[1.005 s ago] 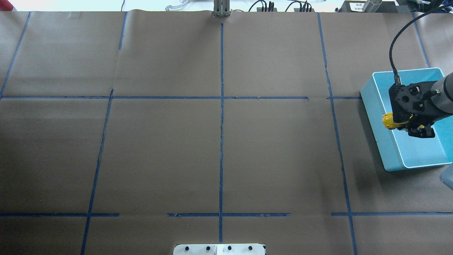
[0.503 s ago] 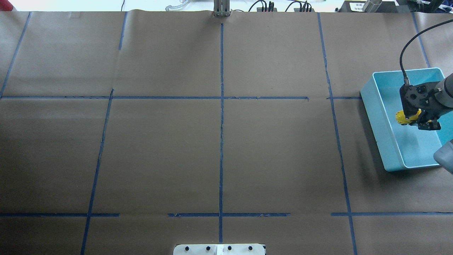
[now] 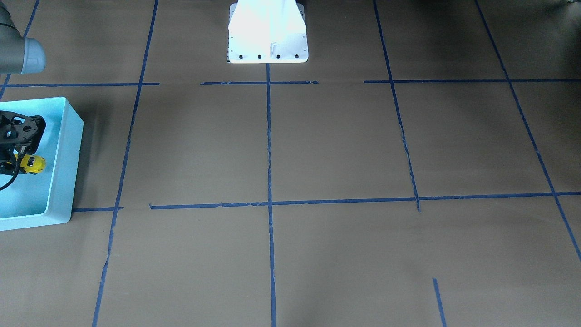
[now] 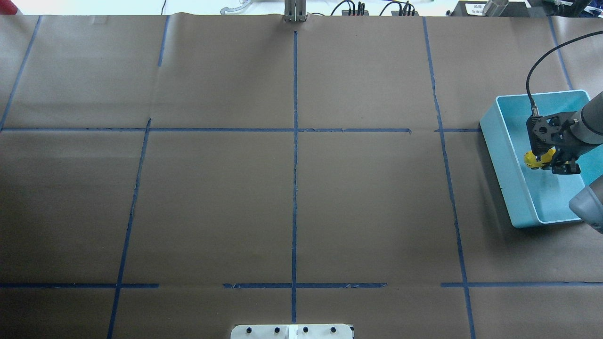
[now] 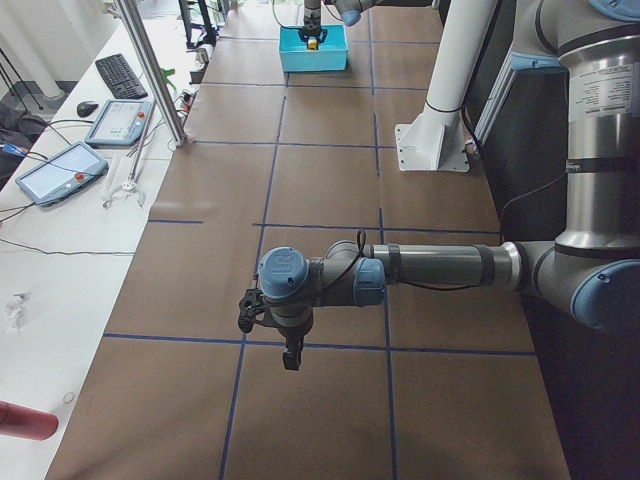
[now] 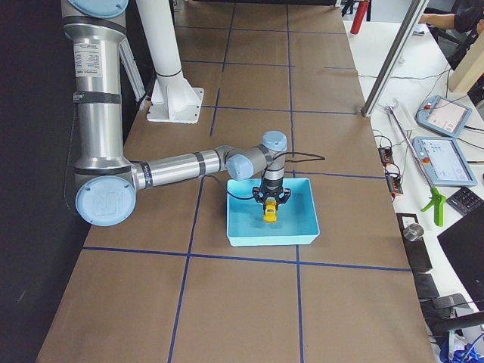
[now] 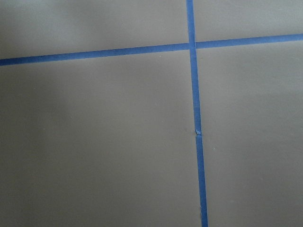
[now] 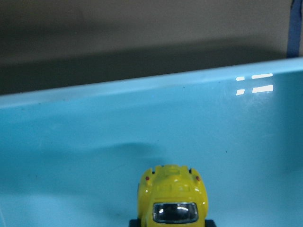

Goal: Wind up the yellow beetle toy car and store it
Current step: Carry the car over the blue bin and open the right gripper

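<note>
**Brown-paper table (image 4: 212,202), one yellow car (image 4: 533,160) in one bin (image 4: 495,146)**

Tiny, bright yellow, rounded like a Beetle. Glossy shell, one dark window with a pale glint, two small red dots on the end facing the right wrist camera, black gripper fingertips just showing at that view's lower edge. Far smaller than the bin.

Placed inside the bin, about halfway along its length and nearer the wall that faces the table's middle. Clamped at one end by the right gripper (image 4: 549,161), closed tight on the body, with the other end sticking out sideways. Low over the light blue floor, with a faint shadow on the plastic. Cannot tell whether the wheels touch the floor.

Counted from left to right:
- On a white bench along the table's edge opposite the robot, two tablets (image 5: 52,170) (image 5: 118,121) and one keyboard (image 5: 120,75).
- One left arm (image 5: 440,268), stretched low over the table's left end, seen only in the exterior left view.
- One left gripper (image 5: 290,360), pointing down over the paper near a crossing of blue tape (image 4: 295,188). Cannot tell whether apart or together; nothing but paper and two crossing tape lines in its wrist view.
- One white base (image 4: 292,331) at the middle of the robot's edge.
- One bin at the far right, light blue, rectangular, open on top, set slightly askew to the tape grid.
- One car.
- One right arm (image 6: 174,166), bent down into the bin.
</note>
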`<state>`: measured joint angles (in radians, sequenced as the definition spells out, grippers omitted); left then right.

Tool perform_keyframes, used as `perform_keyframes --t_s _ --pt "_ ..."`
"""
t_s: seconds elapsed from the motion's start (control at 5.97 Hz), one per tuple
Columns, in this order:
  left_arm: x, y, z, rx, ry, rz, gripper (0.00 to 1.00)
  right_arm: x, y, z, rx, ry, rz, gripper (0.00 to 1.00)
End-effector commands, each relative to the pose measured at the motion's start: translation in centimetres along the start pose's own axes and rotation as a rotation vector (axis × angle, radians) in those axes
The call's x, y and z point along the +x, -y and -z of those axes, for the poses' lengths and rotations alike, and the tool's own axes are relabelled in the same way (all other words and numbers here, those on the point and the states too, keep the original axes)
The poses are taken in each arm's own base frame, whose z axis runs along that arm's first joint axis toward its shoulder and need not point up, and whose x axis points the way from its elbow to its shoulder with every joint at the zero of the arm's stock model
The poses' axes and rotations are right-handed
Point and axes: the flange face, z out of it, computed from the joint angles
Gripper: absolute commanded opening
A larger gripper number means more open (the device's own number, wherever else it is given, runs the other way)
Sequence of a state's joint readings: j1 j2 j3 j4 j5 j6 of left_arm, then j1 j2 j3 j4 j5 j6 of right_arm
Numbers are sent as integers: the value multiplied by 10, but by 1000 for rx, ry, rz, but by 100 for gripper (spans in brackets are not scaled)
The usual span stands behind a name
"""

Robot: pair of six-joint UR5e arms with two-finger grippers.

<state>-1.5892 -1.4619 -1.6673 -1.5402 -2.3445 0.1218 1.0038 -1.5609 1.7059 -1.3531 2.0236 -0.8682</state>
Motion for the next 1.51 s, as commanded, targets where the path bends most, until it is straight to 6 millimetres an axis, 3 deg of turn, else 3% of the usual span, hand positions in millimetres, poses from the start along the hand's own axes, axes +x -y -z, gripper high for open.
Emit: perform_keyframes --t_s 0.0,0.34,0.5,0.67,0.84,1.01,1.17,1.34 --pt "0 1 1 1 1 0 100 0 3 -3 2 5 4 29" --pt "1 1 1 2 -1 -1 100 1 6 0 9 4 -1 69" --pt "2 1 2 3 -1 -3 100 -2 8 3 36 21 -2 78" --pt "1 0 1 2 -1 -1 100 -3 11 8 51 21 4 98" --pt "1 0 1 2 -1 -1 100 -7 17 26 90 10 15 100" --pt "1 -1 1 1 -1 0 100 -14 3 57 107 -25 -4 100" --pt "1 0 1 2 -1 -3 100 -20 -40 78 129 -31 -83 100" --pt "1 -1 1 1 -1 0 100 -14 -99 102 144 14 -256 100"
